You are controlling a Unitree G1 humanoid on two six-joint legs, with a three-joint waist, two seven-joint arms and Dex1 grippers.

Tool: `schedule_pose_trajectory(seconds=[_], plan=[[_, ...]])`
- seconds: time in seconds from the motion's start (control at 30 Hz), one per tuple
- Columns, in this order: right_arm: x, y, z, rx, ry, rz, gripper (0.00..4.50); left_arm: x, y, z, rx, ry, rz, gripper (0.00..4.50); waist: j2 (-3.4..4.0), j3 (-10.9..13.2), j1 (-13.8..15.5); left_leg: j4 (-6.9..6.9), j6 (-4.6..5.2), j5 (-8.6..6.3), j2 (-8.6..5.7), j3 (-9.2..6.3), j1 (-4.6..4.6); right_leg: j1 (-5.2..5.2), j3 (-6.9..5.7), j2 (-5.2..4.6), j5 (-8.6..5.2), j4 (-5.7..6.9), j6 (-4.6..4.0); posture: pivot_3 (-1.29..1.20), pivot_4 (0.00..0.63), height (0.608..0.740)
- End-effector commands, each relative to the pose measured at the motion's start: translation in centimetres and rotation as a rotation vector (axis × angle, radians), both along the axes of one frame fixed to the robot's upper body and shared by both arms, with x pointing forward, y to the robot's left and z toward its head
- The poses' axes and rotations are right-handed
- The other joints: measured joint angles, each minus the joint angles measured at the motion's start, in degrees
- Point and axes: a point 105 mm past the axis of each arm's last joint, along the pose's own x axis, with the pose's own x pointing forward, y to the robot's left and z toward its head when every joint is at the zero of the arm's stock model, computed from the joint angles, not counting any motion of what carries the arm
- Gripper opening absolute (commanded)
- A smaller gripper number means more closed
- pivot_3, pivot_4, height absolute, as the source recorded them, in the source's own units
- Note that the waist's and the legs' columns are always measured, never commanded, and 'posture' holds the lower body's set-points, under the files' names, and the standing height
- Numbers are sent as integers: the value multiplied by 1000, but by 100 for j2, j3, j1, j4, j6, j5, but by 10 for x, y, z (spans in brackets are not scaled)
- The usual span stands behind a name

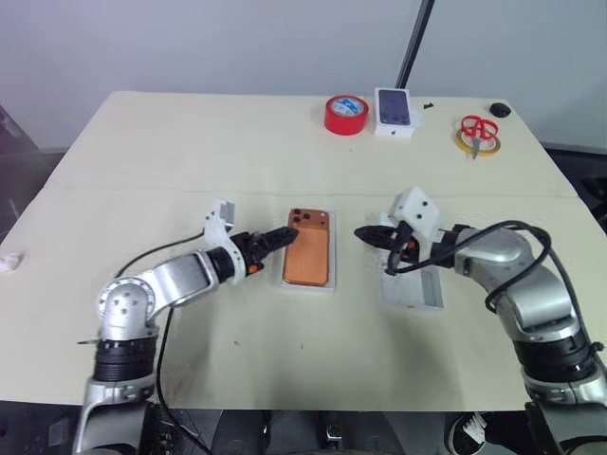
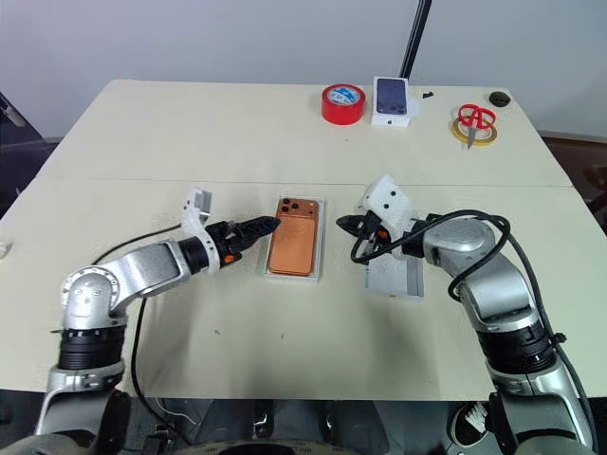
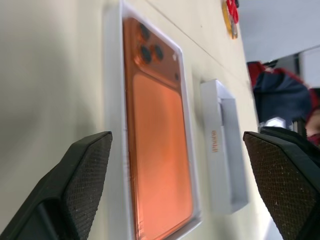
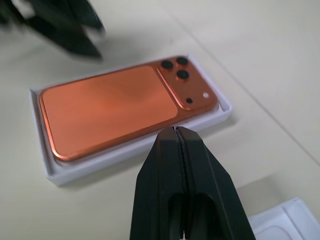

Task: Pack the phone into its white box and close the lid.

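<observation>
**left claw released beside the boxed phone, right claw clenched empty**

the left gripper is seen with its two black fingers spread wide apart, nothing held between them, just beside the left edge of the white box. the right gripper is seen pinched fully together on nothing, its tip held just off the right edge of the same box.

the phone is laid flat inside the white box, back face up, with its camera-lens cluster at the far end. a thin white rim of the box is visible all round it. the box is placed on the cream table, between the two grippers.

the lid is found on the table to the right of the box, close beside it, partly hidden under the right arm; its plain white inside is turned up.

at the far edge of the table a red tape roll, a second white box with a dark phone picture, and red-handled scissors on a yellow ring are set, well apart from the box.
</observation>
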Motion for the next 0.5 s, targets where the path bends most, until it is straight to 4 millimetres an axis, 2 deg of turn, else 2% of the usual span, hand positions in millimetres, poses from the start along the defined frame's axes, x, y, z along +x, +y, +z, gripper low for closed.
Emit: schedule_pose_trajectory(seconds=[0.03,0.1,0.17,0.23,0.3,0.43,0.5], plan=[[10,-6,0,-75,-37,-43,0,-2,10,24,90,-132,-22,4405,1,1,1,0,0,0,0,0,0,0,0,0,0,0,0,0,150,690],[14,-6,-5,-112,-38,-55,0,1,20,27,177,-180,-4,4405,2,1,-3,-1,0,0,0,-1,0,0,0,1,0,1,-1,0,150,690],[18,-6,-10,-150,-36,-72,0,5,30,27,277,-231,19,3896,4,2,-10,-1,0,0,0,0,1,-1,0,3,-1,1,-1,0,150,690],[23,-7,-17,-208,-40,-97,0,7,36,17,422,-268,6,3150,5,2,-10,-2,-2,1,0,1,1,-2,0,3,-1,1,-2,0,150,690],[24,-3,-22,-248,-42,-84,0,11,39,4,526,-274,-4,2086,7,3,-1,-3,-3,2,-1,3,1,-2,0,2,-1,0,-2,0,150,690],[26,11,-25,-265,-50,-63,0,19,33,-15,628,-291,-46,80,6,4,4,-2,4,-2,-1,4,-1,-3,0,0,-1,-1,-2,0,150,690],[27,19,-26,-280,-65,-51,0,23,26,-24,678,-301,-87,80,6,4,2,-3,8,-4,-1,4,-1,-3,0,0,-1,0,-2,0,150,690]])
